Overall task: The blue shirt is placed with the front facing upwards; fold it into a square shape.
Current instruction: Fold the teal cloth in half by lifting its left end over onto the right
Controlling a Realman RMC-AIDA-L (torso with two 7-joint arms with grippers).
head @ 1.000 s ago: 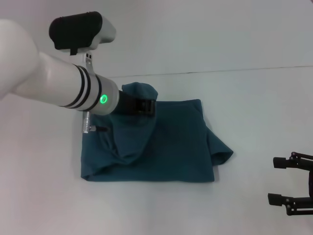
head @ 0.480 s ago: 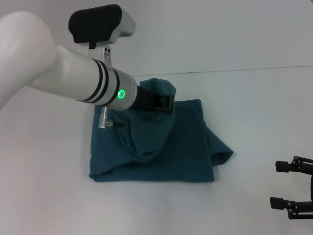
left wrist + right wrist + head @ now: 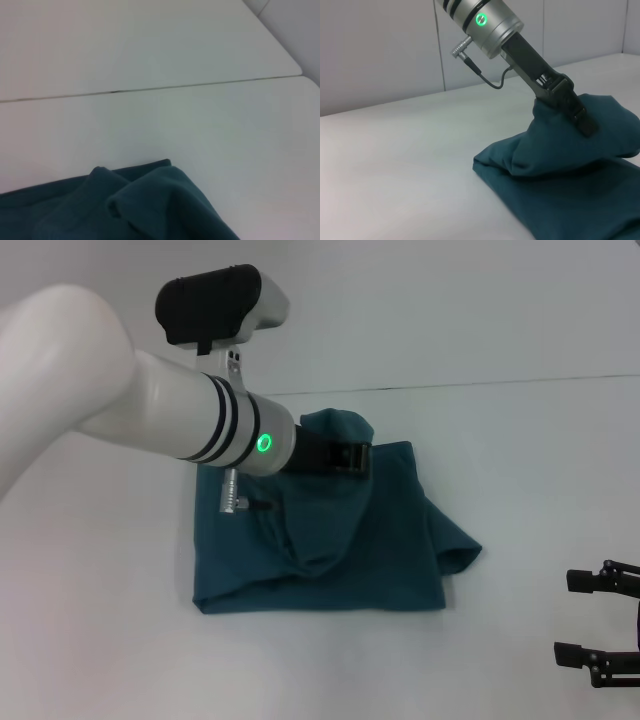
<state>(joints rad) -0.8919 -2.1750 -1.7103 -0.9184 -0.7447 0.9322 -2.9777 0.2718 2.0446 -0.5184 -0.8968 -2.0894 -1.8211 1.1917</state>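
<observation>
**Inspector:** State the change over the last second.

**Assistant:** In the head view the left gripper (image 3: 350, 457) has travelled toward the robot's right, carrying a raised peak of the shirt (image 3: 390, 550) with it. The left edge of the cloth has been drawn in the same way, so the fold is progressing across the garment. The right gripper (image 3: 590, 618) has barely shifted and is parked at the near right, well apart from the cloth.

**Inspector:** Meaning for the task?

**Assistant:** My judgement: one side is partly folded over, not yet laid down. The shirt is already a rough rectangle, but a sleeve still juts out on the right, so a square is not reached.

**Inspector:** Jaw condition, left?

**Assistant:** Closed on a bunch of shirt fabric. The right wrist view shows the cloth hanging tent-like from the black fingers (image 3: 577, 112), lifted clear of the layer below.

**Inspector:** Right?

**Assistant:** Its two fingers stand apart, holding nothing, touching nothing.

**Inspector:** Location of the shirt?

**Assistant:** On the table (image 3: 520, 460), centre of the work area, near the seam line behind it. No lettering shows.
</observation>
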